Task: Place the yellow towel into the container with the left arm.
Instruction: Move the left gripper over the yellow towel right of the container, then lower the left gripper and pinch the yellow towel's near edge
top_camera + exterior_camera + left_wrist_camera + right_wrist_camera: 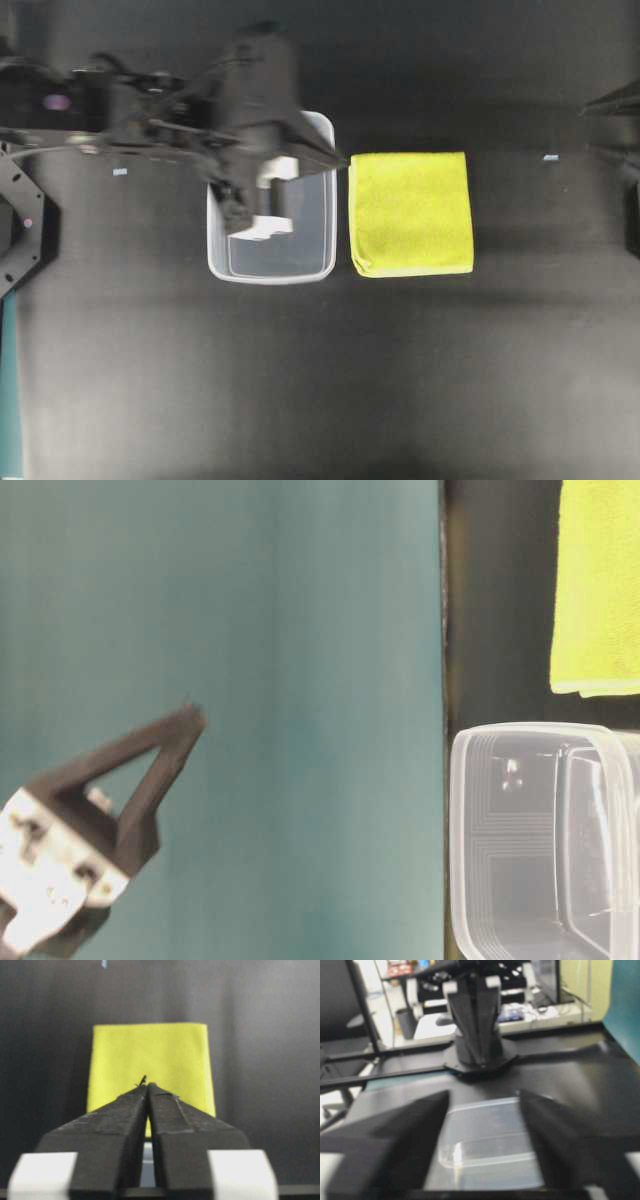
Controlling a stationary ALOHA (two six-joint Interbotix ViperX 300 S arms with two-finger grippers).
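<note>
Hovering above the container (pixel 270 262), the left pincer (pixel 147 1085) is pressed closed and empty; the yellow towel (pixel 411 212) lies untouched just beside the container — grasp and placement remain.

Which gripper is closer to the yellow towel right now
Left. The left gripper is at the yellow towel's corner, over the container; the right gripper is at the overhead view's right edge.
</note>
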